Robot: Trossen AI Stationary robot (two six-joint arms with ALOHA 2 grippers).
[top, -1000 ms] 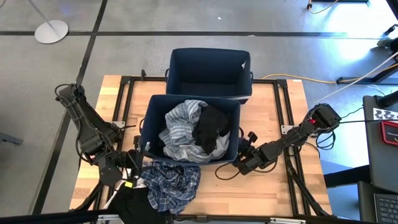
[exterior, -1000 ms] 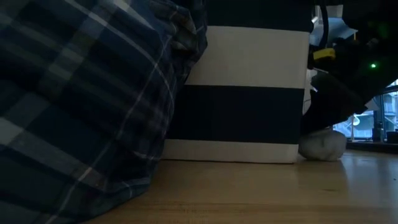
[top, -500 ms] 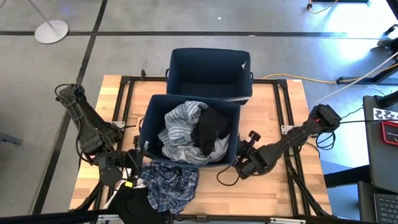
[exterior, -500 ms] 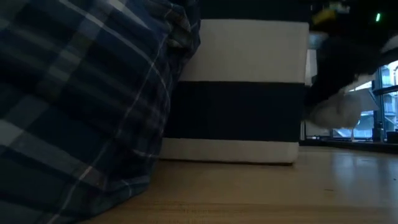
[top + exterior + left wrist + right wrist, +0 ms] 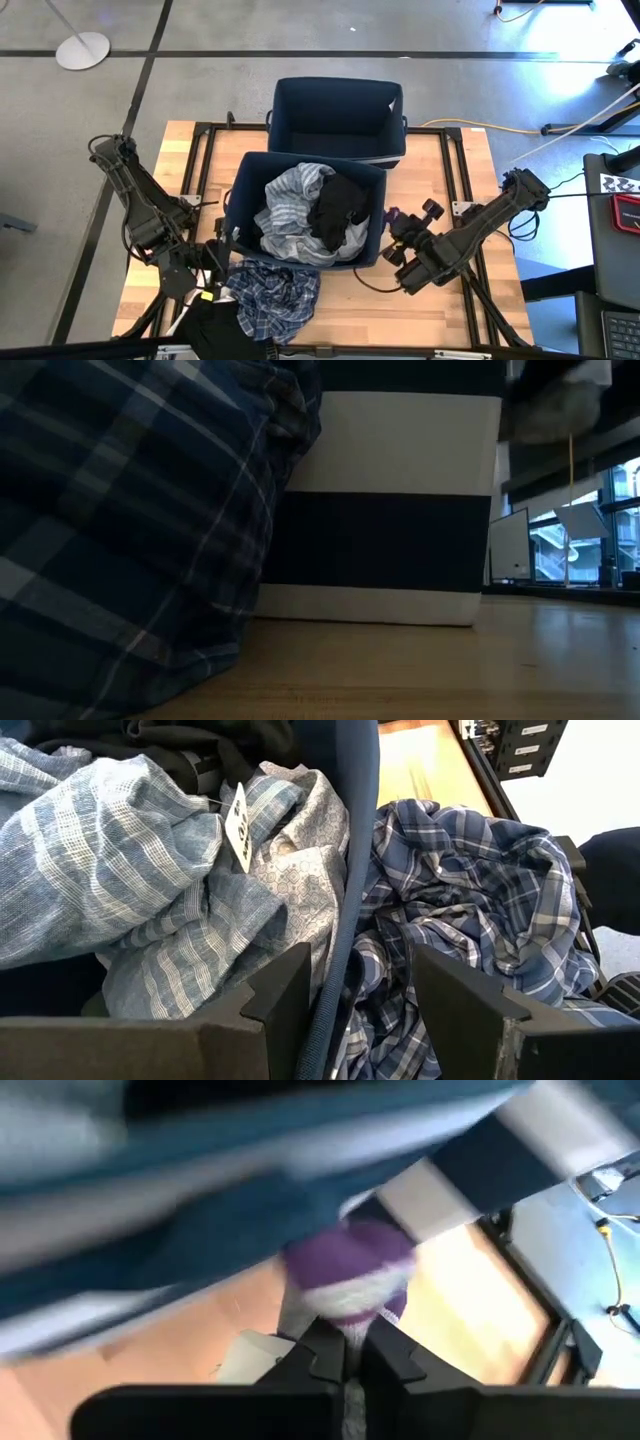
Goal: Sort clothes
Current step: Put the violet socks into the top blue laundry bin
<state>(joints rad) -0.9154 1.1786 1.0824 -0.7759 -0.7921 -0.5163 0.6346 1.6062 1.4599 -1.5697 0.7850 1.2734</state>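
Note:
The near navy bin (image 5: 240, 200) holds a pale striped garment (image 5: 290, 205), a black one (image 5: 340, 205) and white cloth. A dark blue plaid garment (image 5: 275, 300) lies heaped on the table against the bin's near wall. My left gripper (image 5: 350, 990) is open at the bin's near left corner, one finger inside the wall (image 5: 345, 910) and one outside over the plaid. My right gripper (image 5: 397, 232) hangs right of the bin, shut on a small white and purple garment (image 5: 350, 1275), which the low view shows high up (image 5: 550, 405). My left gripper straddles the bin's wall; whether its fingers touch it, I cannot tell. My right gripper pinches one end of the white and purple garment (image 5: 345, 1325) between its two fingers. It slants down from the table's right side. The bundle sticks out past the fingertips, lifted clear of the table.
A second navy bin (image 5: 335, 120) stands behind the first at the table's far side. Bare wood (image 5: 440, 310) lies right of and in front of the near bin. A cable (image 5: 365, 285) hangs in a loop from the right arm.
My right gripper has risen from the table beside the bin's right wall and moved a little toward the far right. The white and purple garment, which lay on the table, has gone up with it and hangs clear.

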